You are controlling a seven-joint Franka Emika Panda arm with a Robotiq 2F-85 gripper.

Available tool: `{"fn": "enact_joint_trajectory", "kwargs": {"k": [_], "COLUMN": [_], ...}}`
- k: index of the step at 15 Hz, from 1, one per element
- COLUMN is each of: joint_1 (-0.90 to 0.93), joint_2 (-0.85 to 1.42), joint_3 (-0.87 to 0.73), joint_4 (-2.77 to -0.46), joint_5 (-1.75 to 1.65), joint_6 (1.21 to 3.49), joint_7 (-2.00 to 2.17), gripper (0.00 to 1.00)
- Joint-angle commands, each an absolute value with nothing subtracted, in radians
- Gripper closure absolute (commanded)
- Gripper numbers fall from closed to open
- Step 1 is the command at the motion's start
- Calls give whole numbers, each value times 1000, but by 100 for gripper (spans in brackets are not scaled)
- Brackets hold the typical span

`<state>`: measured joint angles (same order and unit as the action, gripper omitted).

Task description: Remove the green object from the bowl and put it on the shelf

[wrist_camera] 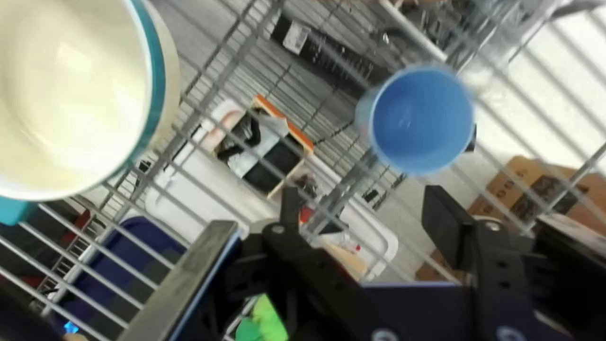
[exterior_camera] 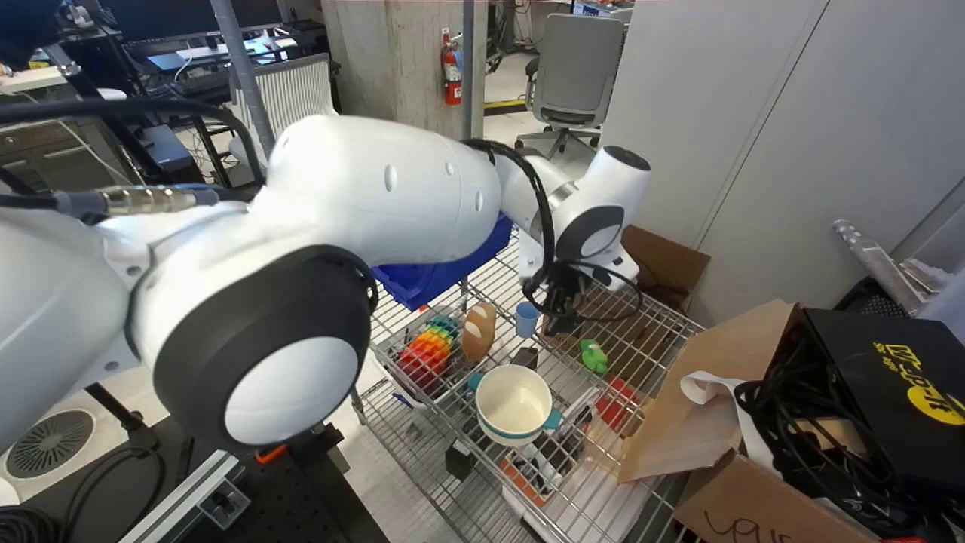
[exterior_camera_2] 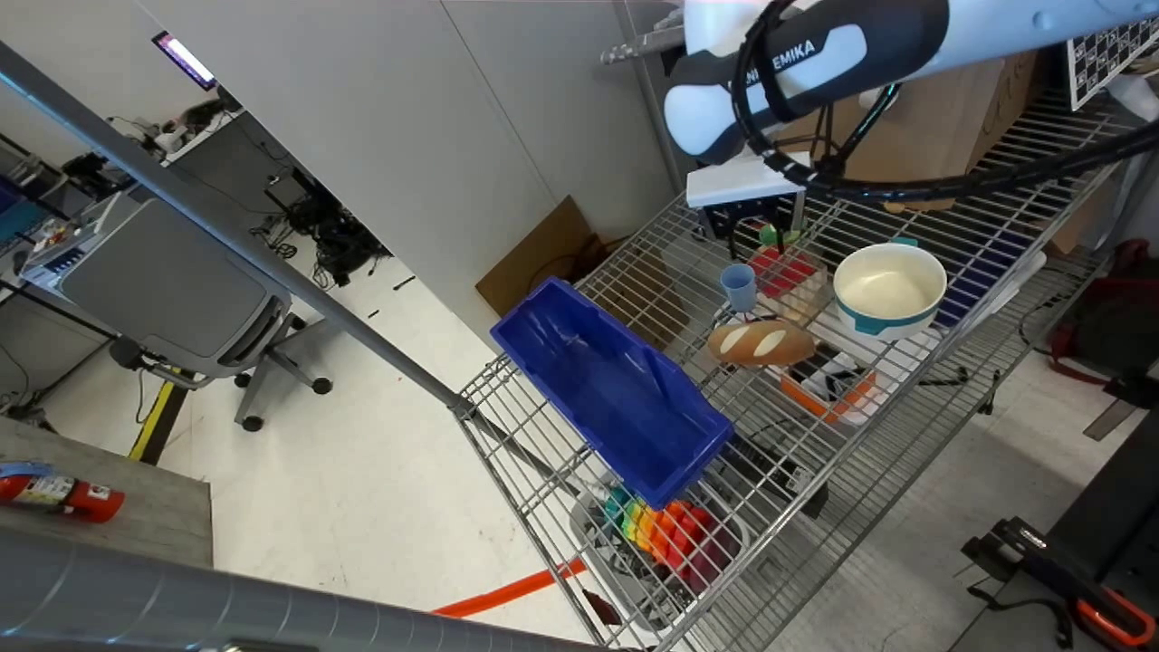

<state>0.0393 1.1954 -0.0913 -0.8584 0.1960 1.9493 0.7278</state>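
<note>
The green object [exterior_camera: 594,356] lies on the wire shelf [exterior_camera: 562,369], outside the bowl and apart from it. In an exterior view it [exterior_camera_2: 768,234] shows partly behind my fingers. In the wrist view it [wrist_camera: 265,319] is at the bottom edge, partly hidden by my gripper. The cream bowl [exterior_camera: 513,400] with teal handles stands upright on the shelf; its visible inside is bare. It also shows in an exterior view [exterior_camera_2: 892,281] and the wrist view [wrist_camera: 71,94]. My gripper [wrist_camera: 364,215] is open above the shelf, with nothing between its fingers; it also shows in an exterior view [exterior_camera_2: 757,243].
A small blue cup [wrist_camera: 423,123] stands just beyond my fingers. A toy bread loaf [exterior_camera_2: 761,342] lies near the cup. A blue bin [exterior_camera_2: 625,407] sits toward one end of the shelf. A cardboard box [exterior_camera: 716,385] with cables stands beside the green object's side.
</note>
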Motion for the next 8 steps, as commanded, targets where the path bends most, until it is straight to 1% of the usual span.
{"fn": "enact_joint_trajectory", "kwargs": {"k": [1,2,3,4,5,8], "joint_1": [78,70,76,81,80,70], "joint_2": [1011,1121,1096,1092,1098,1117], "joint_3": [-37,-62,-46,-46,-47,-63], "joint_4": [-1015,-900,-909,-909,-909,-915], "joint_5": [221,202,190,189,189,200], "joint_6": [1760,1833,1811,1813,1817,1828], "joint_7": [705,725,733,735,735,728], "gripper": [1,0,11,2,0,0]}}
